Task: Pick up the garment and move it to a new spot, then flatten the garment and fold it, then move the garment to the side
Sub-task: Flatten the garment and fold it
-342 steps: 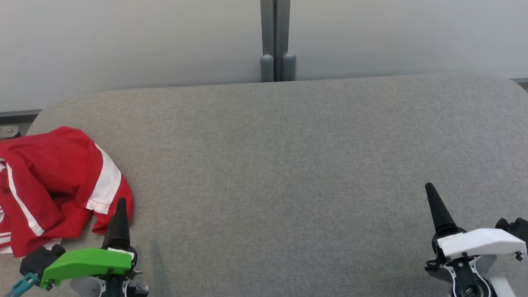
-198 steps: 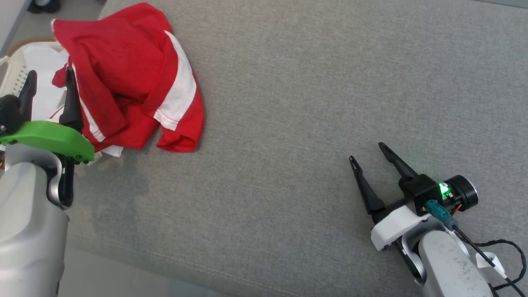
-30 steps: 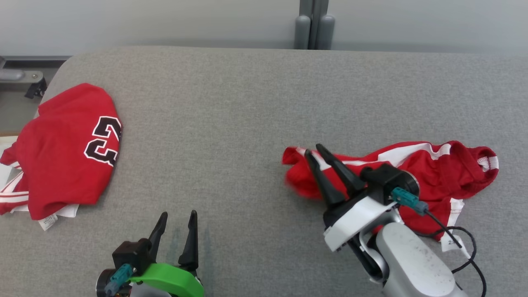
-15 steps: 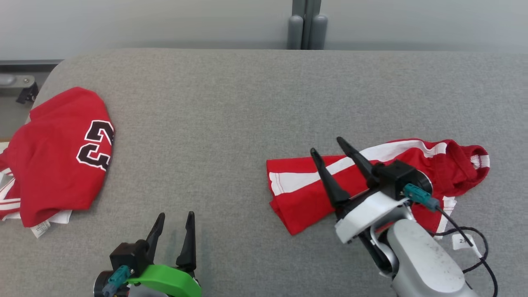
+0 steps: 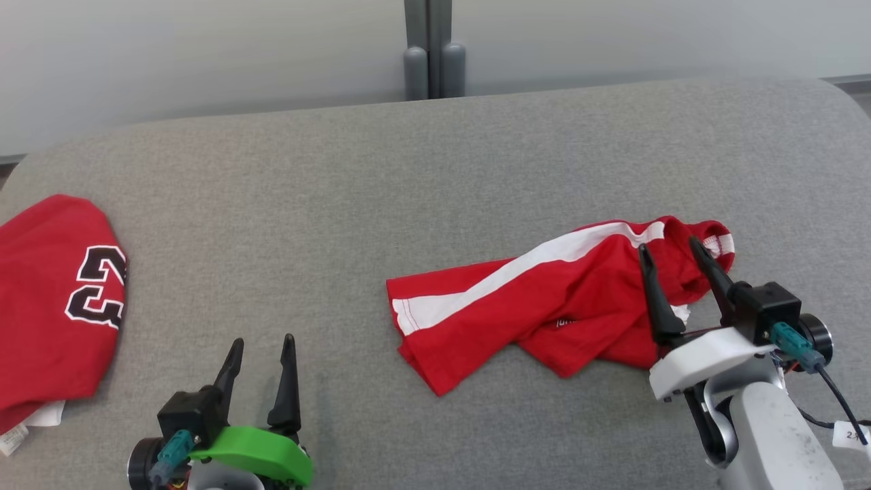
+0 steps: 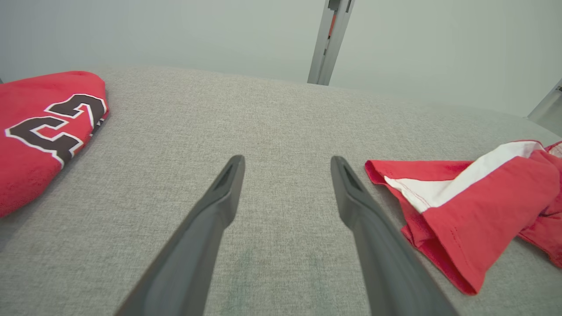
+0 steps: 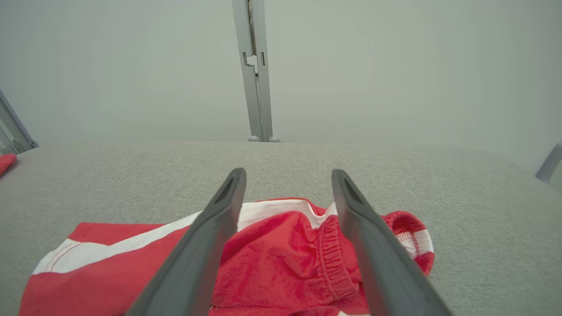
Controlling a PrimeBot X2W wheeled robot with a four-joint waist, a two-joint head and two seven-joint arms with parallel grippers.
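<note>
Jersey lies bunched at the table's left edge, partly over it, its black-and-white number facing up. Red shorts with a white stripe lie crumpled right of centre. The right gripper hangs over their waistband end, fingers spread and empty. The left gripper, also spread and empty, sits near the front edge.

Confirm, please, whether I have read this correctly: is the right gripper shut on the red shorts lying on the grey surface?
Not quite. The right gripper is open, not shut: its two fingers stand well apart, with the red shorts lying loose between them on the grey surface. The right wrist view shows this.
</note>
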